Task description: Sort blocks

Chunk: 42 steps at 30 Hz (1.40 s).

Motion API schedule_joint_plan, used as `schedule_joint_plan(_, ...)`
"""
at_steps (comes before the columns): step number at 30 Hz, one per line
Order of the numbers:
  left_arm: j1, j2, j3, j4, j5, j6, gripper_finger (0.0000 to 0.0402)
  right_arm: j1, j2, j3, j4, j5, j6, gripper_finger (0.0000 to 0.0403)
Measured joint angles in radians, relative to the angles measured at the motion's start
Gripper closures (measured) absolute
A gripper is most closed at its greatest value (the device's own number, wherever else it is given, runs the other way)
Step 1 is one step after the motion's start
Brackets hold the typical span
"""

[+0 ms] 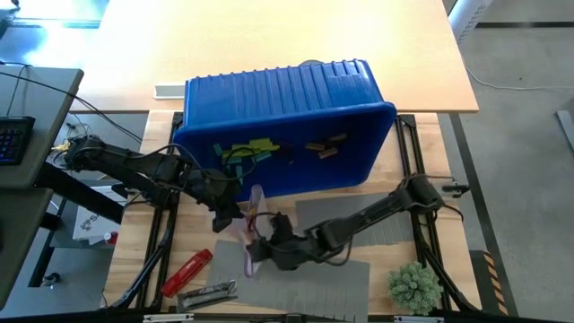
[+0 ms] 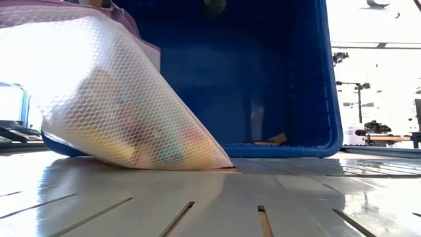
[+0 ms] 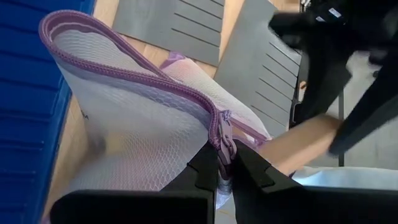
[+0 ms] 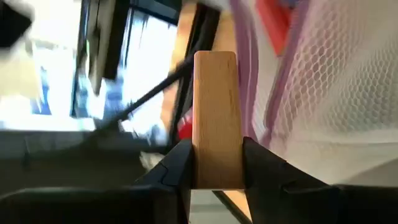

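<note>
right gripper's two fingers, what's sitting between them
A tan wooden block, upright and pinched between the right gripper fingers, beside the mesh bag. The right wrist view shows it.

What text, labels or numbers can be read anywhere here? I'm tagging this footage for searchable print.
None can be read.
White sheet lying beside the table under the left arm: dark print, too small to read.
Blue bin, mesh bag, wooden block in the right tool, red cylinder: no lettering visible.
</note>
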Motion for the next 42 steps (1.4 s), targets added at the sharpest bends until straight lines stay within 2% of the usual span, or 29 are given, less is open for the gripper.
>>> schedule_joint_plan(4, -0.018, 0.0, 0.0, -0.002, -0.001, -0.006, 0.0401, 0.012, 0.047, 0.097, -0.055, 0.129, 0.193, 0.0316)
schedule_joint_plan(8, -0.024, 0.0, 0.0, -0.021, 0.05, -0.021, 0.0401, 0.03, 0.05, 0.145, -0.149, 0.173, 0.284, 0.0316)
schedule_joint_plan(11, -0.024, 0.0, 0.0, -0.043, 0.076, -0.02, 0.0401, 0.041, 0.053, 0.166, -0.187, 0.157, 0.318, 0.0316)
schedule_joint_plan(15, -0.03, 0.0, 0.0, -0.065, 0.083, -0.006, 0.0401, 0.042, 0.049, 0.156, -0.216, 0.066, 0.369, 0.0316)
schedule_joint_plan(18, -0.045, 0.0, 0.0, -0.061, 0.088, 0.003, 0.0401, 0.026, 0.055, 0.14, -0.224, 0.063, 0.386, 0.0316)
schedule_joint_plan(22, -0.073, 0.0, 0.0, -0.062, 0.089, -0.011, 0.0401, -0.003, 0.049, 0.142, -0.183, 0.039, 0.327, 0.0316)
schedule_joint_plan(30, -0.116, 0.0, 0.0, -0.048, 0.079, -0.056, 0.0401, -0.048, 0.072, 0.141, -0.177, -0.023, 0.315, 0.0316)
schedule_joint_plan(33, -0.129, 0.0, -0.001, -0.011, 0.08, -0.071, 0.0401, -0.058, 0.086, 0.141, -0.161, -0.042, 0.249, 0.0313)
schedule_joint_plan(39, -0.147, 0.0, -0.001, 0.006, 0.08, -0.103, 0.0401, -0.072, 0.085, 0.141, -0.141, -0.092, 0.13, 0.0239)
schedule_joint_plan(42, -0.147, 0.0, -0.001, 0.005, 0.081, -0.095, 0.0401, -0.073, 0.085, 0.141, -0.136, -0.119, 0.055, 0.022)
